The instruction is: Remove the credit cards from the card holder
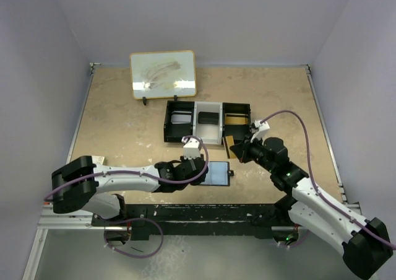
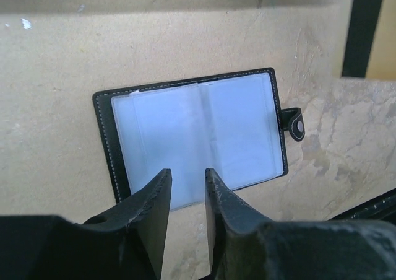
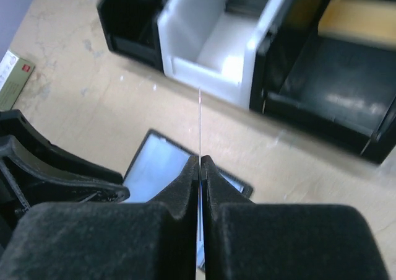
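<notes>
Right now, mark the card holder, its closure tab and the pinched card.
card holder (image 2: 198,137): left wrist view, centre fold.
closure tab (image 2: 296,124): left wrist view, snap end.
card (image 3: 200,122): right wrist view, thin edge.

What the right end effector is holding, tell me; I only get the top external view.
Observer: The right end effector is shut on a thin card, seen edge-on in its wrist view.
Operator: Now report the left one.
Observer: The left end effector is open, its fingers slightly apart with nothing between them, at the edge of the card holder.
Operator: Describe the holder's inside.
Observer: It lies open flat, and no card face shows through its clear sleeves.
</notes>
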